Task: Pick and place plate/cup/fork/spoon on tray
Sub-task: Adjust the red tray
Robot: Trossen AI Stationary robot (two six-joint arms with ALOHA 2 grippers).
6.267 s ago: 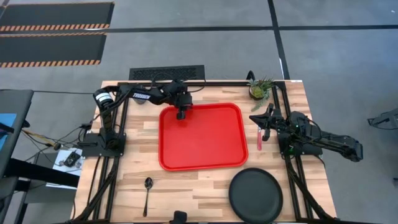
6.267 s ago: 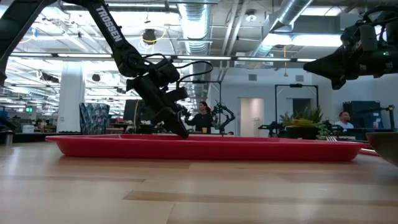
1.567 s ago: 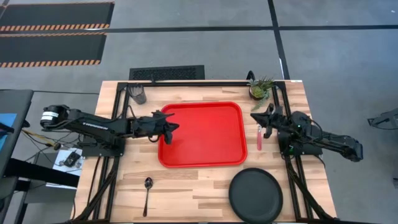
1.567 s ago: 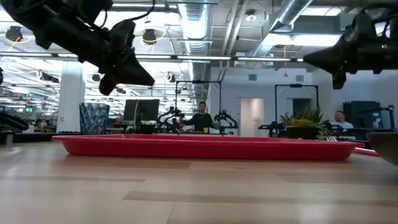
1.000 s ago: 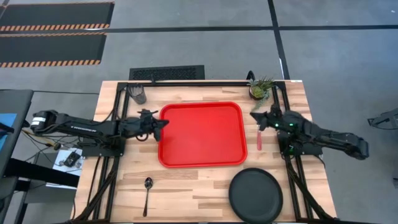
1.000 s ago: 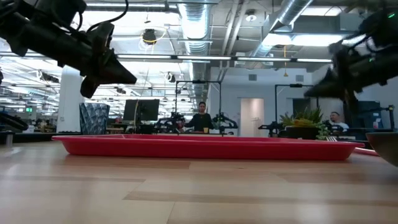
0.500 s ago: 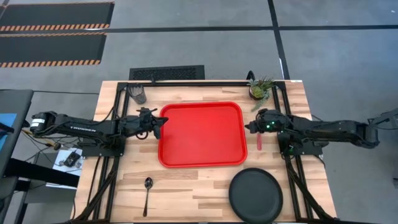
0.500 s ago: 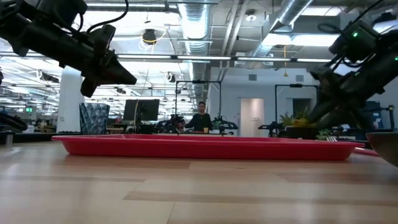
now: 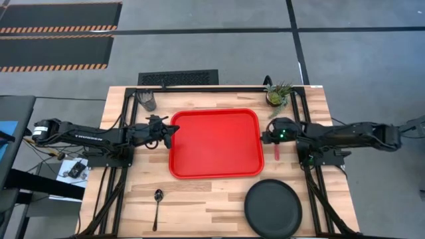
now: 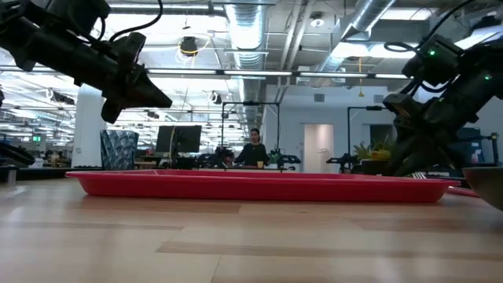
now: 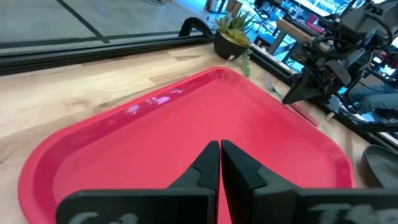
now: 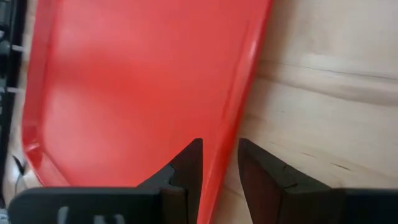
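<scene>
The red tray [image 9: 212,143] lies flat in the middle of the table. My left gripper [image 9: 170,133] is shut and empty, hovering over the tray's left rim; the left wrist view [image 11: 219,144] shows its fingers closed. My right gripper [image 9: 265,137] is open and low at the tray's right rim, one finger on each side of the rim [image 12: 231,118]. The pink fork [image 9: 277,150] lies on the table just right of the tray, its far end under my right gripper. The black plate [image 9: 273,208] sits at the near right. The spoon [image 9: 157,204] lies at the near left. The cup [image 9: 147,99] stands at the far left. My right gripper comes at the tray's right rim [image 12: 224,155] slanting down from the table's right, one finger over the tray floor and one over the wood. I cannot tell whether the fingers touch the rim. The tray lies flat on the table.
A small potted plant [image 9: 279,94] stands at the far right corner, close behind my right gripper. Black frame rails run along both sides of the table. Bare wood shows between the tray and the near edge.
My right gripper has gone down, from above the fork to the tray's right rim, its arm stretching out level. The tray has shifted slightly; the fork, plate, spoon and cup have stayed in place.
</scene>
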